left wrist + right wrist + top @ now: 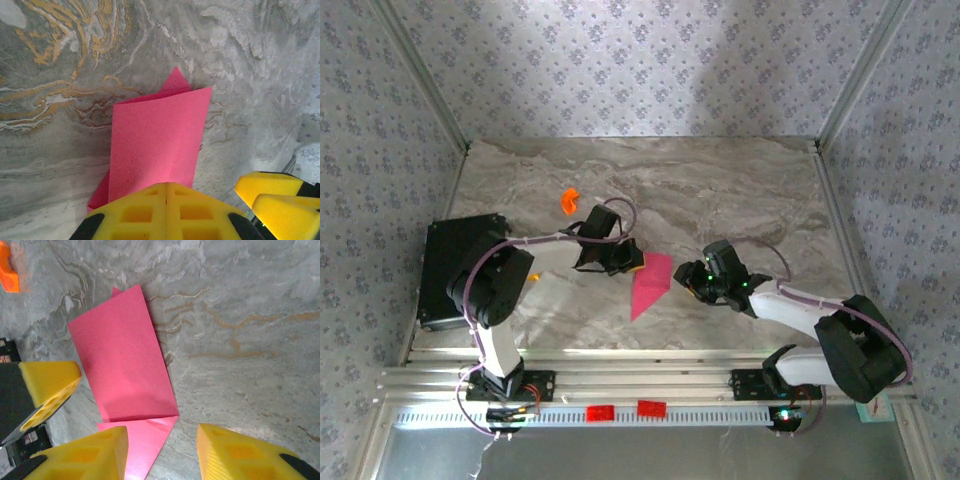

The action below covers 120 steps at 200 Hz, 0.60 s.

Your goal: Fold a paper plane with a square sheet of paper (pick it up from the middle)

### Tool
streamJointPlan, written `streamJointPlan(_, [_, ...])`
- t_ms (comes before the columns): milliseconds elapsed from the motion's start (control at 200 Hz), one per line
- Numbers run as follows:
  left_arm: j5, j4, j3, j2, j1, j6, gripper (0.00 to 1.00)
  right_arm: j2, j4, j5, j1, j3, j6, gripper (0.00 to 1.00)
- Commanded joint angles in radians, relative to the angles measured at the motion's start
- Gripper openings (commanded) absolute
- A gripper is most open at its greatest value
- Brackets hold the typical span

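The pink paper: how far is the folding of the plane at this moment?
Early to middle. Done: the sheet of paper is folded in layers, one end pointed. In hand: the left tool is shut on its edge; the right tool stands open near it. Left: no centre crease with two narrow wings shows yet.

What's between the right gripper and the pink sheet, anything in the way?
Nothing visible. The right gripper is open, with a corner of the square sheet of paper showing between its fingers. The left gripper is shut on the sheet's opposite edge, off to one side; the orange piece lies well clear.
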Motion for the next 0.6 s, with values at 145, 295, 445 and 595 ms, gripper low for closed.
streamJointPlan(145, [0.002, -0.049, 0.032, 0.081, -0.003, 0.016, 0.0, 0.071, -0.098, -0.144, -0.008, 0.101, -0.124, 0.47])
streamJointPlan(295, [0.003, -0.027, 0.002, 0.095, -0.001, -0.003, 0.0, 0.102, -0.12, -0.151, -0.009, 0.118, -0.094, 0.5])
streamJointPlan(445, [0.004, -0.001, -0.039, 0.088, 0.001, -0.01, 0.0, 0.134, -0.107, -0.184, -0.011, 0.13, -0.088, 0.52])
streamJointPlan(595, [0.008, 0.015, -0.059, 0.085, 0.005, -0.015, 0.0, 0.186, -0.088, -0.216, -0.011, 0.147, -0.086, 0.51])
